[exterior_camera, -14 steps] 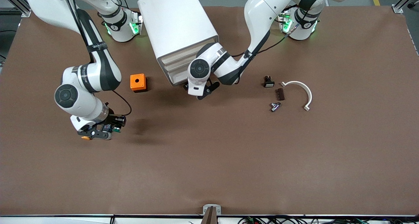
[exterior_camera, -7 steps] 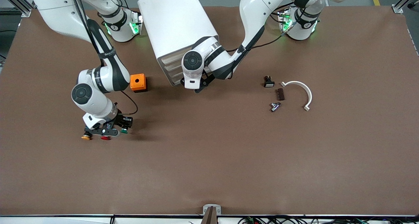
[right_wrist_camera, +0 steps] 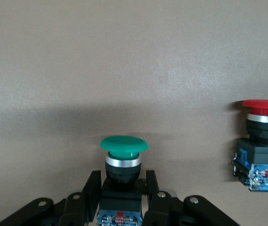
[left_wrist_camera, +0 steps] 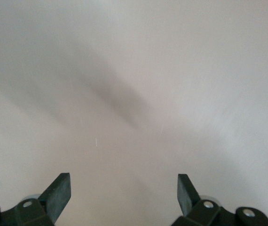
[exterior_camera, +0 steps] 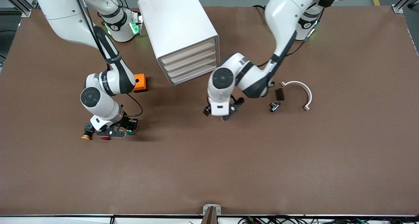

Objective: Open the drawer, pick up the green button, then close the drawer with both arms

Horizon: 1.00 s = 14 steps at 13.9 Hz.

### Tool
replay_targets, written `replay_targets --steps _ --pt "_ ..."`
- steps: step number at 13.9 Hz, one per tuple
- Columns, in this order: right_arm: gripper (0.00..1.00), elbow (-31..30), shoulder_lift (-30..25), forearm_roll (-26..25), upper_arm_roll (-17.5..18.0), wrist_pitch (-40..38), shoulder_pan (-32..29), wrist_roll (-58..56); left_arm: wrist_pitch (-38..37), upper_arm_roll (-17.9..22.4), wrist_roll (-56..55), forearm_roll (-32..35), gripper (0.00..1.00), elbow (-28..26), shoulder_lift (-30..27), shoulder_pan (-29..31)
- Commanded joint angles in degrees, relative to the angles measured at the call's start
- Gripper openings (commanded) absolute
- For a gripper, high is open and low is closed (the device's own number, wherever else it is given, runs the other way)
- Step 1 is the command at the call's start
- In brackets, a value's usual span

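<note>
The green-capped button [right_wrist_camera: 123, 149] sits between the fingers of my right gripper [right_wrist_camera: 123, 181], which is shut on its black body. In the front view that gripper [exterior_camera: 127, 129] is low over the table with the button [exterior_camera: 130, 132], nearer to the front camera than the orange box. The white cabinet [exterior_camera: 178, 21] stands at the back; its four cream drawer fronts [exterior_camera: 193, 62] all look pushed in. My left gripper [exterior_camera: 220, 115] is open and empty over bare brown table; the left wrist view shows its gripper [left_wrist_camera: 124, 193] with only blurred table.
A red-capped button [exterior_camera: 105, 138] [right_wrist_camera: 264, 136] and a yellow-capped button [exterior_camera: 86, 137] lie beside my right gripper. An orange box [exterior_camera: 140, 81] stands next to the cabinet. A white curved bracket [exterior_camera: 299, 90], a dark brown block [exterior_camera: 279, 94] and a small metal part [exterior_camera: 275, 106] lie toward the left arm's end.
My left gripper has drawn away from the cabinet's drawer fronts, toward the front camera, and the fronts now show in full. My right gripper has shifted slightly, uncovering the red button.
</note>
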Motion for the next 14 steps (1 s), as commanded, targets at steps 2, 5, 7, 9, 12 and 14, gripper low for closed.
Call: replay_targets --steps 2,5,7,9,12,14 --pt "0.99 1.95 1.43 -0.19 0.10 0.04 -0.15 -0.37 -7.68 -0.22 11.43 2.03 1.00 -1.67 -7.57 7.11" --pt "1.00 2.04 1.35 -0.28 0.01 -0.22 -0.24 -0.72 -12.70 -0.22 15.50 3.88 1.00 -1.67 -12.06 12.56" --pt "1.00 2.13 0.39 -1.24 -0.08 -0.92 -0.68 -0.81 -14.90 -0.31 17.60 5.63 1.00 -1.67 -14.95 16.17" --pt "1.00 2.21 -2.50 -1.51 -0.25 -4.77 -0.85 -0.90 -16.92 -0.31 22.24 5.81 1.00 -1.67 -17.94 20.03" --pt "1.00 6.59 -6.73 -3.00 -1.92 -18.28 -1.03 -4.22 -21.83 -0.40 34.19 5.81 1.00 -1.67 -22.34 25.13" --pt "1.00 10.46 -9.80 -3.00 -2.28 -29.61 -3.04 -7.83 -25.70 -0.57 41.22 5.73 1.00 -1.67 -25.59 28.73"
